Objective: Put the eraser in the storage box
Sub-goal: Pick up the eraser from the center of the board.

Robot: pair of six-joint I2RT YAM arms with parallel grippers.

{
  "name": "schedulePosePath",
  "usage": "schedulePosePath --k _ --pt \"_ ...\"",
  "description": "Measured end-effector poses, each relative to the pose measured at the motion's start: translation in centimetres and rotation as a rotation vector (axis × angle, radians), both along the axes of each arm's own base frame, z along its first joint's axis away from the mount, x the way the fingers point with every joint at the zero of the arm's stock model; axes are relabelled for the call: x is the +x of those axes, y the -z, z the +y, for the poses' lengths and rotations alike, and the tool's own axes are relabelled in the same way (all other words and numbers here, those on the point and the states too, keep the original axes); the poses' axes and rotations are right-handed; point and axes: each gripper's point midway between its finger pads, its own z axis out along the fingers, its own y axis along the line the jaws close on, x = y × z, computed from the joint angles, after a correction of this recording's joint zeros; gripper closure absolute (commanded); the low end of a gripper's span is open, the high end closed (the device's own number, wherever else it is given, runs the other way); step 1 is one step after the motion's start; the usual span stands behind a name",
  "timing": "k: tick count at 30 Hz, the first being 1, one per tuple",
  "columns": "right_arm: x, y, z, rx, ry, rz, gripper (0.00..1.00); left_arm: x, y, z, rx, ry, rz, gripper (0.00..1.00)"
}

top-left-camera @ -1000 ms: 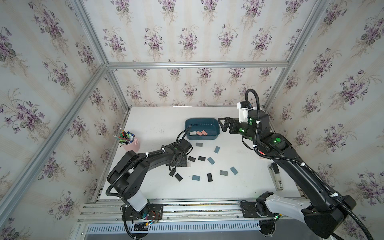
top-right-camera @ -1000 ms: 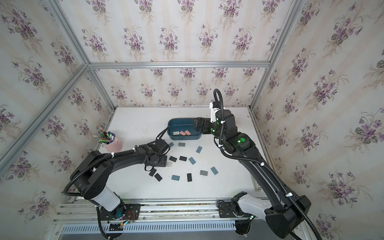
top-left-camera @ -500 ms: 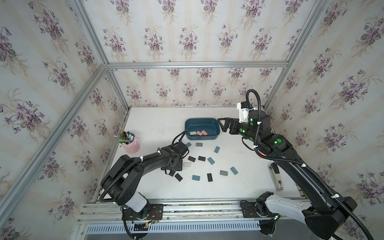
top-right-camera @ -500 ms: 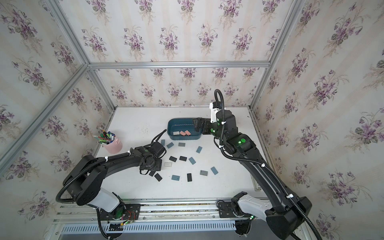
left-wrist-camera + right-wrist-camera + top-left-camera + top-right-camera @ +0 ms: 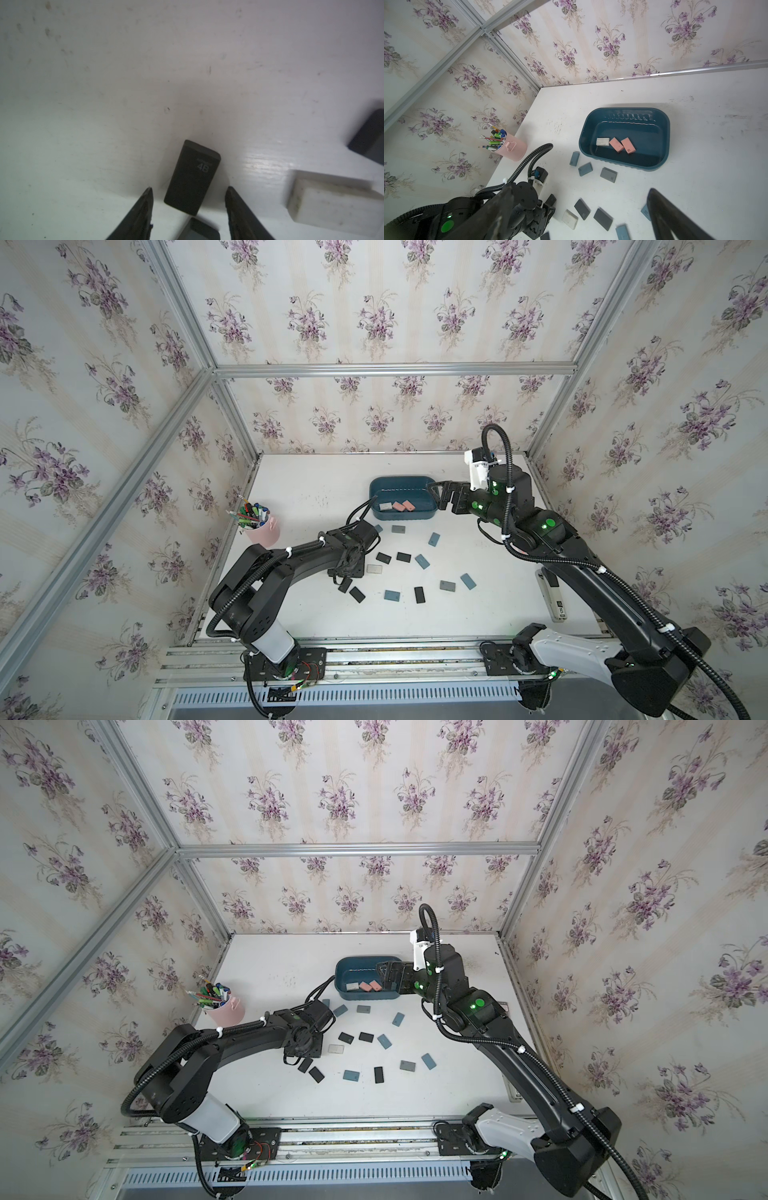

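Note:
A black eraser (image 5: 192, 176) marked 4B lies flat on the white table. My left gripper (image 5: 188, 188) points down over it, open, with a gap between each fingertip and the eraser. In both top views the left wrist (image 5: 349, 556) (image 5: 305, 1038) covers that eraser. The teal storage box (image 5: 401, 481) (image 5: 365, 962) (image 5: 583, 133) stands at the back middle and holds a white eraser (image 5: 602, 141) and two pink ones (image 5: 616, 144). My right gripper (image 5: 441, 495) (image 5: 581, 212) hangs open and empty beside the box's right end.
Several loose black, blue and grey erasers (image 5: 422, 561) lie scattered in front of the box. A white one (image 5: 374, 569) (image 5: 332, 203) lies just right of the left gripper, and two black ones (image 5: 356, 594) lie in front of it. A pink pen cup (image 5: 264, 529) stands at the left edge.
The left gripper has shifted a little toward the front left and come down, uncovering the white eraser, and its jaws have narrowed. The right arm has moved slightly left.

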Motion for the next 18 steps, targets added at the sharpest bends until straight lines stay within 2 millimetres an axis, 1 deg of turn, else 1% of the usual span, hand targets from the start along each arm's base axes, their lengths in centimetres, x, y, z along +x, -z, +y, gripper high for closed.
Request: schedulePosePath --k 3,10,16,18 --pt "-0.01 0.21 0.43 0.001 -0.011 0.007 0.00 0.21 0.13 -0.07 0.004 -0.001 0.000 0.67" --pt "-0.03 0.12 0.64 0.003 -0.016 0.003 0.00 0.42 0.60 0.08 0.039 0.001 0.022 0.73" --pt "-0.06 -0.02 0.73 0.005 -0.019 0.000 0.00 0.41 0.66 0.15 0.048 0.002 0.027 0.84" --pt "-0.04 -0.12 0.76 0.006 -0.019 -0.002 0.00 0.41 0.61 0.12 0.048 0.003 0.028 0.85"
